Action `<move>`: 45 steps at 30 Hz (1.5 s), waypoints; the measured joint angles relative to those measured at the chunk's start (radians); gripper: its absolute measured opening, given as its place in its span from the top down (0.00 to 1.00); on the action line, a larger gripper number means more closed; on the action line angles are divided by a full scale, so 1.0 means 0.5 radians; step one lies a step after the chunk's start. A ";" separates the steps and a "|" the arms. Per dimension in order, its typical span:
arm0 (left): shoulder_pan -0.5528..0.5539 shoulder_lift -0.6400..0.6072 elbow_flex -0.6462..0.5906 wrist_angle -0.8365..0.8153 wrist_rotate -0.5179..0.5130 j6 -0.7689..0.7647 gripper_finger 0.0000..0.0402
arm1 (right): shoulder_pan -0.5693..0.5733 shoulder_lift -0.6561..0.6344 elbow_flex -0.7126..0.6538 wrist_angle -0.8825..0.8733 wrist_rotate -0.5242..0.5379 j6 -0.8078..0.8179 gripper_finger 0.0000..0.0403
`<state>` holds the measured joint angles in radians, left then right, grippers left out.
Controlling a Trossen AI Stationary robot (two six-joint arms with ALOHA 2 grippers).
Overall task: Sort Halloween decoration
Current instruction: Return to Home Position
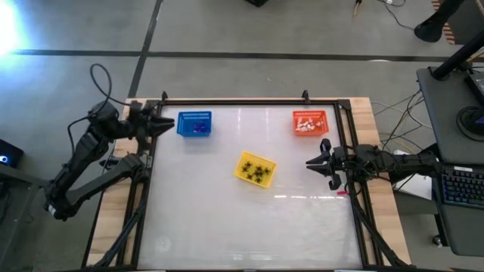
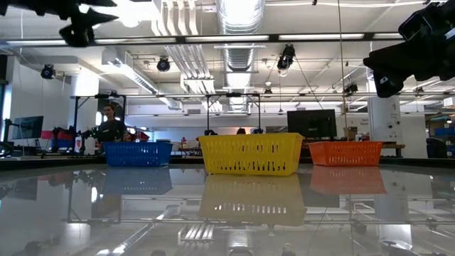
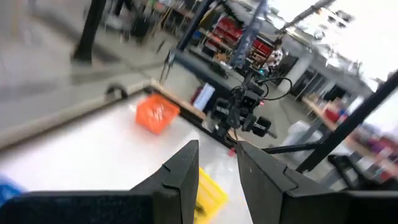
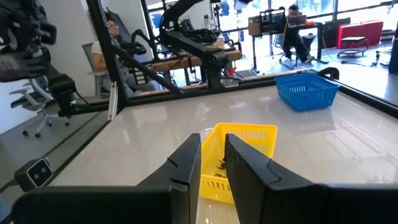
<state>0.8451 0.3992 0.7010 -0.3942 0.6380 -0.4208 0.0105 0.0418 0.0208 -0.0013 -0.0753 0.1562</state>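
— Well, starting at the left pincer (image 1: 171, 125)?
— Spread a little, pinching nothing. Hangs just inside the worktop (image 1: 227, 219) edge, well apart from the yellow basket (image 2: 249, 155), out past the blue basket (image 2: 136, 153) on the left arm's side.
— And the right pincer (image 1: 308, 161)?
— Parted by a narrow gap too, gripping nothing. Hovers near the yellow basket on the right arm's side, tips turned toward it, raised clear of the worktop.
— Then the Halloween decoration (image 1: 259, 174)?
— Split by colour among three baskets. Black spider pieces (image 1: 264, 177) heaped inside the yellow basket itself. Purple bits (image 1: 200, 128) down in the blue basket, behind the yellow basket and off toward the left arm. White bits (image 1: 305, 126) down in the orange basket (image 2: 345, 153), behind the yellow basket and off toward the right arm.
— Any baskets touching?
— No, each well apart from the yellow basket. Yellow basket askew to the worktop edges; other two squared up.
— Beyond the yellow basket?
— Workshop room, desks, a person (image 2: 110, 126) far back.
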 joint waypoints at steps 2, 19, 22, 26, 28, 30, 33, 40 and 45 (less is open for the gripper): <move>0.000 0.001 -0.060 -0.013 0.000 -0.178 0.77 | 0.000 0.000 0.000 0.001 -0.001 0.000 0.84; -0.081 -0.292 -0.695 0.396 -1.185 -0.012 0.77 | 0.000 0.001 0.002 0.003 -0.002 0.000 0.84; -0.105 -0.492 -0.938 0.622 -1.205 -0.019 0.77 | 0.000 0.001 0.002 0.004 -0.002 0.001 0.84; -0.106 -0.714 -1.199 0.723 -1.207 -0.077 0.77 | 0.000 0.001 0.002 0.004 -0.002 0.000 0.84; -0.106 -0.796 -1.280 0.740 -1.206 -0.102 0.77 | 0.000 0.002 0.002 0.004 -0.002 0.001 0.84; -0.109 -0.799 -1.328 0.767 -1.172 -0.093 0.77 | -0.001 0.002 0.002 0.004 -0.002 0.000 0.84; -0.131 -0.797 -1.354 0.776 -1.157 -0.021 0.77 | -0.001 0.001 0.002 0.003 -0.003 0.000 0.84; -0.282 -0.800 -1.356 0.764 -1.275 0.267 0.77 | -0.001 0.005 0.003 0.005 -0.005 0.001 0.84; -0.380 -0.800 -1.358 0.764 -1.275 0.518 0.77 | -0.001 0.005 0.003 0.006 -0.005 0.000 0.84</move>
<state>0.6550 -0.0006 0.0222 -0.0121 0.0006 -0.1617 0.0101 0.0441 0.0223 0.0017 -0.0776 0.1563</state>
